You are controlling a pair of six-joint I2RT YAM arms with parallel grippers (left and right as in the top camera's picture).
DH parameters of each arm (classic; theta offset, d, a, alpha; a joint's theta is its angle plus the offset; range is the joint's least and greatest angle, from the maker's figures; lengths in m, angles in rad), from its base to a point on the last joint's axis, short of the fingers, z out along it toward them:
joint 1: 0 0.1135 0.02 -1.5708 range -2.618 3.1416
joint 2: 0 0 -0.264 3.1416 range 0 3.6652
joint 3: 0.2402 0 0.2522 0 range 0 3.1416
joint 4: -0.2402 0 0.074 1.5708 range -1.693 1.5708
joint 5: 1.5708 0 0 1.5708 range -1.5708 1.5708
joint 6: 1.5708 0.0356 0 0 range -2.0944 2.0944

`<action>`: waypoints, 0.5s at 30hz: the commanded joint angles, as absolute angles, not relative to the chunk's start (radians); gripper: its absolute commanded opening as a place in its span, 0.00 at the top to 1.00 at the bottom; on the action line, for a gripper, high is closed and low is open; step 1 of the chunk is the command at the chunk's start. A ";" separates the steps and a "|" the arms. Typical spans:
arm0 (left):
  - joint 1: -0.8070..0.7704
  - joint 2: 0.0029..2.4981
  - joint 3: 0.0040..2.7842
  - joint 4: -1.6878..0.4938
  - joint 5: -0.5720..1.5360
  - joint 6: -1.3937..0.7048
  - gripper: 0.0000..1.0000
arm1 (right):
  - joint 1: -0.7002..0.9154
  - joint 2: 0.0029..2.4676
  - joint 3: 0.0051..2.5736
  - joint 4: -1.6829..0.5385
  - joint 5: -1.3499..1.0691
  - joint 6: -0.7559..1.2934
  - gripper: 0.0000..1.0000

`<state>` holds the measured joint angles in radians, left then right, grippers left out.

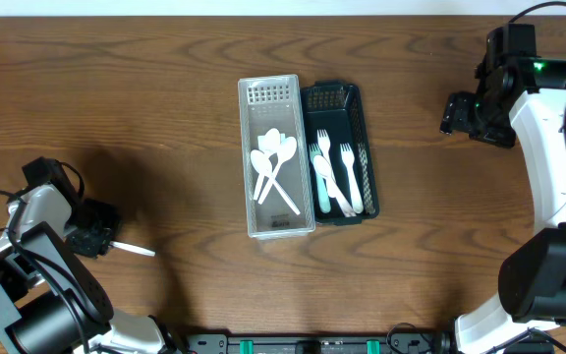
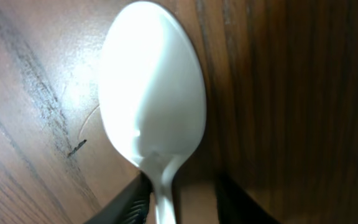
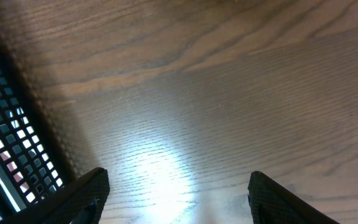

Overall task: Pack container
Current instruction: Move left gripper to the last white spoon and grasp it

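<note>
A clear plastic container (image 1: 247, 157) in the middle of the table holds several white spoons (image 1: 273, 162). A dark green basket (image 1: 369, 147) touching its right side holds white forks (image 1: 334, 177). My left gripper (image 1: 104, 241) is at the lower left, closing on a white spoon (image 1: 136, 250) that sticks out to the right. In the left wrist view the spoon's bowl (image 2: 151, 93) fills the frame, with its neck between the jaws (image 2: 179, 205). My right gripper (image 1: 455, 113) is open and empty, right of the basket. Its wrist view shows the spread fingers (image 3: 176, 193) above bare wood.
The table (image 1: 165, 59) is dark wood. The basket's mesh wall (image 3: 5, 143) shows at the left edge of the right wrist view. Both arm bases stand at the front corners, and cables run along the left edge.
</note>
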<state>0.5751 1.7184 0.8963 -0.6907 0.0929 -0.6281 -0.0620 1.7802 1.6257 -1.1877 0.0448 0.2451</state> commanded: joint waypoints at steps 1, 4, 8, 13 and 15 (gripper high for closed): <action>0.580 1.795 0.815 -0.704 0.023 -0.625 0.69 | -0.066 1.786 1.621 -1.190 0.056 0.258 0.25; 0.580 1.795 0.815 -0.704 0.023 -0.625 0.74 | -0.066 1.786 1.621 -1.190 0.056 0.258 0.25; 0.580 1.795 0.815 -0.704 0.023 -0.625 0.81 | -0.066 1.786 1.621 -1.190 0.056 0.262 0.25; 0.579 1.795 0.815 -0.705 0.023 -0.625 0.94 | -0.066 1.786 1.621 -1.189 0.056 0.262 0.25; 0.579 1.795 0.815 -0.705 0.023 -0.625 0.94 | -0.066 1.786 1.621 -1.189 0.056 0.262 0.25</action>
